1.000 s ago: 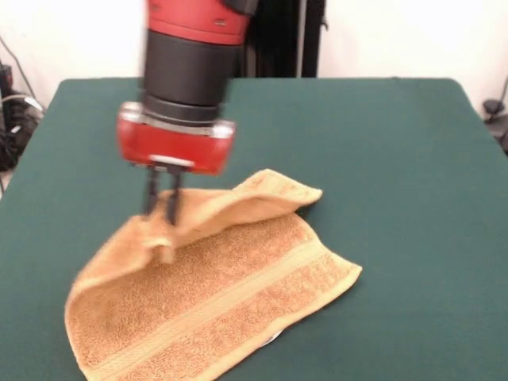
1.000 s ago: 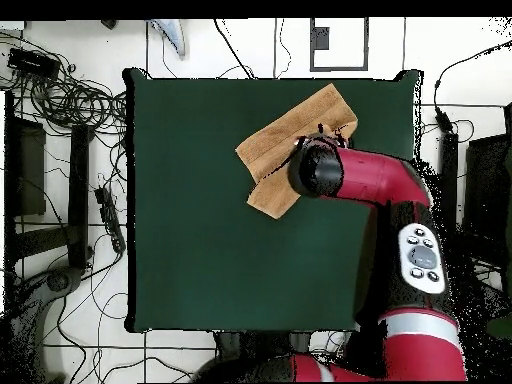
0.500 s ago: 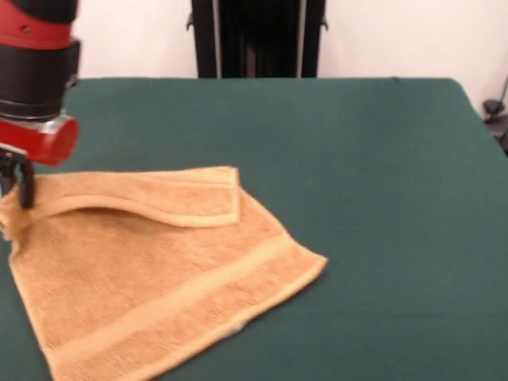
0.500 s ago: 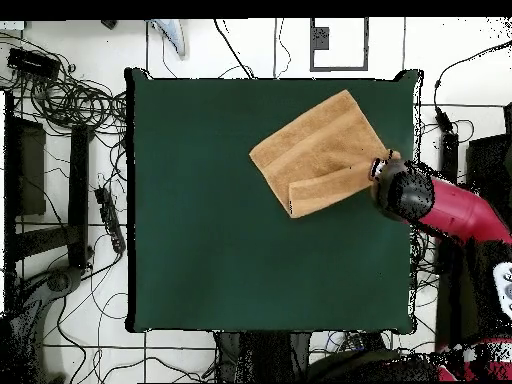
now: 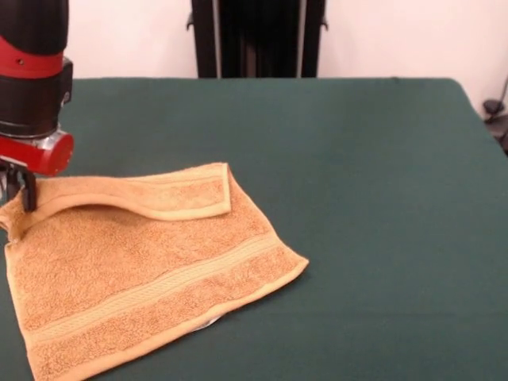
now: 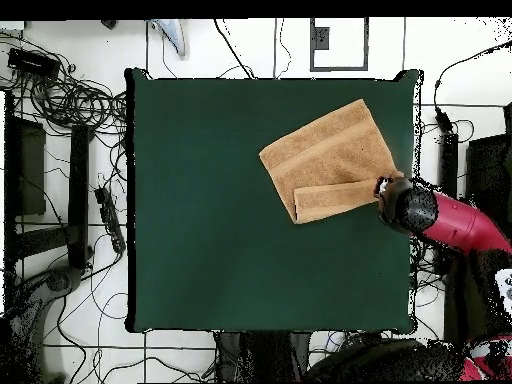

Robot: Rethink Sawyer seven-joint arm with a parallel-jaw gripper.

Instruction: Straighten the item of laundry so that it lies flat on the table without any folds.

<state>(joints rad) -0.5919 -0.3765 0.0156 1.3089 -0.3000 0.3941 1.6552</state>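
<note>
The orange-tan towel (image 5: 151, 270) lies on the green table (image 5: 357, 159) at the front left. Its far edge is folded over into a strip (image 5: 159, 197) that lies on top of the rest. My gripper (image 5: 17, 194) is at the left edge of the front view, shut on the towel's far left corner and holding it slightly raised. In the overhead view the towel (image 6: 325, 150) lies near the table's (image 6: 220, 220) right edge, with the gripper (image 6: 383, 186) at the right end of the folded strip (image 6: 335, 198).
Cables and black stands (image 6: 60, 100) lie on the floor around the table. The table's right edge in the overhead view (image 6: 414, 150) runs close beside the gripper. The robot's black pedestal (image 5: 258, 40) stands behind the table.
My gripper has moved toward the table's edge with the towel corner in it, dragging the towel along. The lifted hump has flattened into a folded strip and the towel has turned slightly.
</note>
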